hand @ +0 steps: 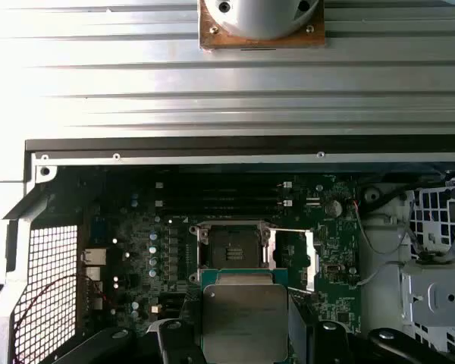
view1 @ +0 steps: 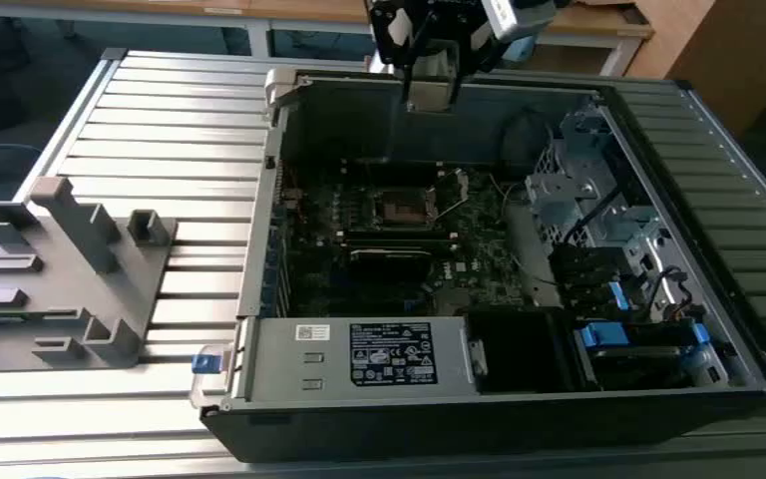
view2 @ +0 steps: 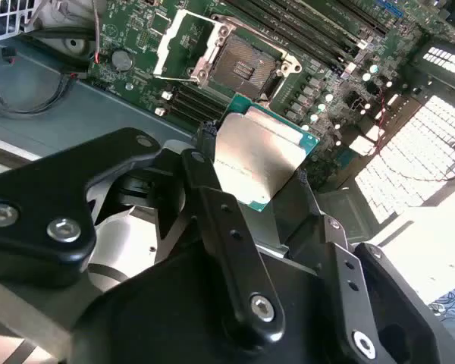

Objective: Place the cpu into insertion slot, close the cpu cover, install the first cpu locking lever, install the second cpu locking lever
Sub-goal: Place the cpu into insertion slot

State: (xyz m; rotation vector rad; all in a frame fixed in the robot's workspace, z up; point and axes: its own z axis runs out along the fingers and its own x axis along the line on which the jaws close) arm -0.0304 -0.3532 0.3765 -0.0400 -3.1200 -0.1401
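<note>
One gripper [view1: 430, 90] hangs over the far wall of an open computer case [view1: 263, 329] that lies on a ribbed aluminium table [view1: 171, 110]. In the second wrist view its two black fingers [view2: 220, 220] are closed onto opposite edges of a single cpu [view2: 262, 152], a green-rimmed square with a dull silver top. The chip is held in the air, clear of the board. If there is any writing on its lid, it cannot be made out.

Inside the case sits one dark green motherboard [hand: 136, 227]. Its one insertion slot [hand: 231, 246] is bare and dark, and the cpu [hand: 243, 315] is held near it but apart from it. The one cpu cover [hand: 296, 258], a thin silver frame, is swung open and sits just beside the slot, on the side toward the metal drive cage [hand: 436, 288]. Near the cover, the second wrist view shows one round coin cell [view2: 121, 59].

In the exterior view, the power supply [view1: 343, 384] at the near end of the case carries one large black label [view1: 390, 354] with white print and symbols. One smaller white label [view1: 310, 332] is stuck beside it. The print on both is too small to read. One grey moulded fixture [view1: 64, 269] stands on the table toward the exterior view's left, well apart from the case.
</note>
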